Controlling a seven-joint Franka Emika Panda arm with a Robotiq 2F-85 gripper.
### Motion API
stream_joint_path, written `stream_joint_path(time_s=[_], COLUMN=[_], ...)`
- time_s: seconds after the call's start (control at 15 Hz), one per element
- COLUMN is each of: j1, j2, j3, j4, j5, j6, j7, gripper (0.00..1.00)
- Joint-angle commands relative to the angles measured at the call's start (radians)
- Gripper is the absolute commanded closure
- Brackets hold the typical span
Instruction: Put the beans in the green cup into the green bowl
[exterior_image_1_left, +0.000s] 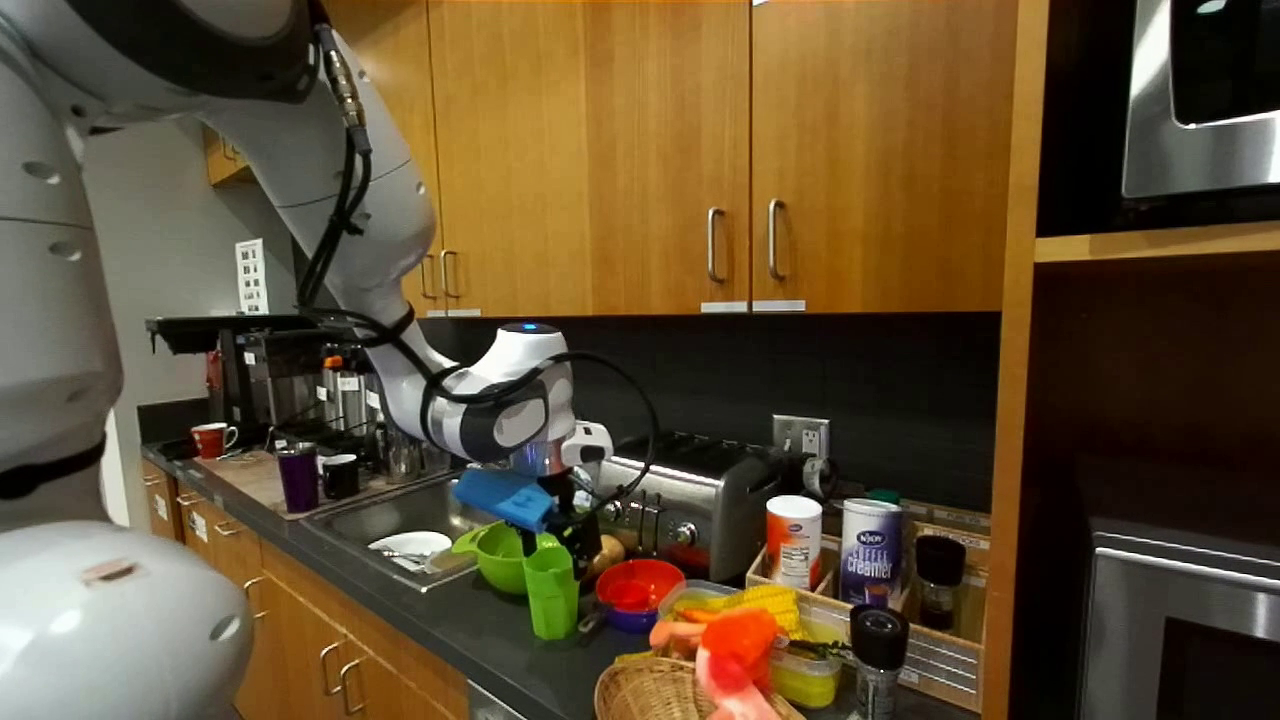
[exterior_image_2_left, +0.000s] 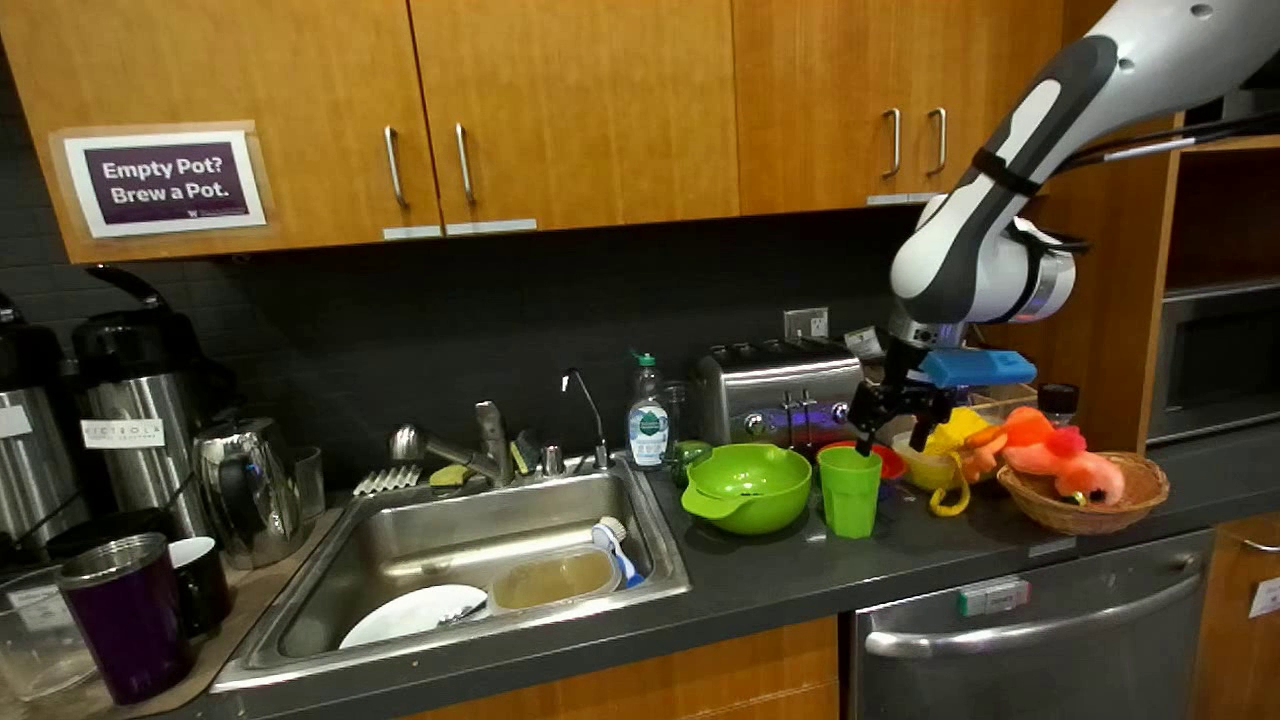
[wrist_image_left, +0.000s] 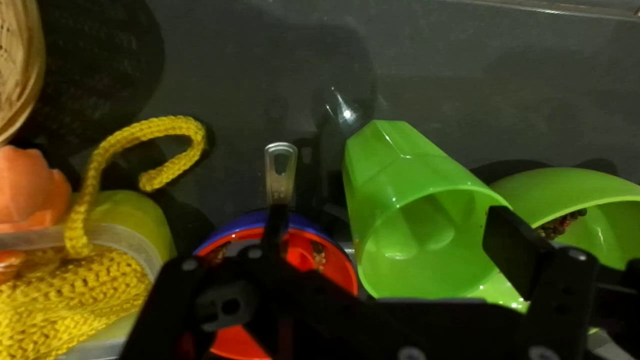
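At the claw: fingers spread apart, mouth of the cup between them in the wrist view; contact cannot be told.
Cup: lime green, upright on the counter.
Just beside: bowl, dark beans inside.
Cup's other side: red dish with brown bits, blue dish under it, grey handle jutting out; a finger crosses the red dish in the wrist view.
Next along: tub, yellow knit piece inside, one strand over its rim to the counter.
Past the tub: basket, orange and pink toy.
Behind cup and bowl: toaster.
Farther off: sink, white plate in it.
Blocked sight: blue block covers part of the claw in an exterior view.
Wrist view alone: cup's inner floor, green.
Creamer: shown in an exterior view.
Soap bottle: by the sink, shown in an exterior view.
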Motion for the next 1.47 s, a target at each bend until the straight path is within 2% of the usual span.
stream_joint_path(time_s=[0.0,0.73,1.4], j1=[-0.011,-0.021,-0.021], j2=[0.038,0.074,0.066], j3=[0.016,0.015,0.017], j4=[0.020,0.069,0.064], j5=[-0.028,-0.077,-0.052], j6=[0.041,0.060,0.045], j7=[0.024,0.071,0.050], gripper=[0.00,0.00,0.00])
